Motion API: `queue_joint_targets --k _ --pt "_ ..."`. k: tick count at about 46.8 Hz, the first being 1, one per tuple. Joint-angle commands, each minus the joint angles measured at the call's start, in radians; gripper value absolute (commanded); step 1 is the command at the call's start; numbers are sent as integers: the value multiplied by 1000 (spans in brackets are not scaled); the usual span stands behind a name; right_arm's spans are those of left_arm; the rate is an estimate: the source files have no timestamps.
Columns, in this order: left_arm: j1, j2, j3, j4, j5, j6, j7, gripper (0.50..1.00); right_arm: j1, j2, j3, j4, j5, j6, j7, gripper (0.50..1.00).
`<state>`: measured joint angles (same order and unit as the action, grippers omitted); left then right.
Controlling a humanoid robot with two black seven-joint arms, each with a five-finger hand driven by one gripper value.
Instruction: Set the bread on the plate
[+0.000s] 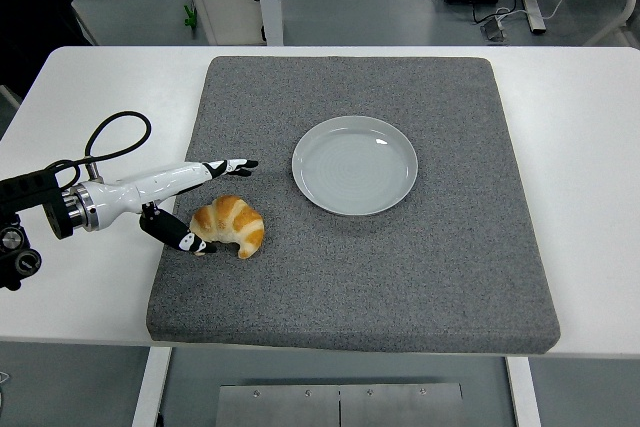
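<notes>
A golden croissant (230, 224) lies on the grey foam mat (400, 267), left of a pale grey plate (354, 164) that holds nothing. My left hand (212, 204) reaches in from the left and straddles the croissant's left end. Its fingers (232, 165) stretch out above the bread, and the thumb (186, 241) touches the croissant's lower left tip. The hand is spread and has not closed around the bread. The right arm is out of view.
The mat covers most of the white table (590, 147). A black cable (110, 137) loops up from my left forearm. Behind the table are furniture legs and cables on the floor.
</notes>
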<state>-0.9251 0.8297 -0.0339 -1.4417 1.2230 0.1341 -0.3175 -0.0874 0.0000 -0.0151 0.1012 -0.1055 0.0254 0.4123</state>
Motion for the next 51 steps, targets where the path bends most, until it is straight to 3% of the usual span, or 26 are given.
queue_joint_targets --k 1,14,51 --pt "-3 -7 20 0 1 35 1 940 0 0 0 0 0 1 -1 1000" --pt "-3 -23 20 6 -5 59 5 939 0 0 0 0 1 -1 -1 1000" --pt "2 -76 22 69 4 59 1 895 0 0 0 0 1 1 -1 1000"
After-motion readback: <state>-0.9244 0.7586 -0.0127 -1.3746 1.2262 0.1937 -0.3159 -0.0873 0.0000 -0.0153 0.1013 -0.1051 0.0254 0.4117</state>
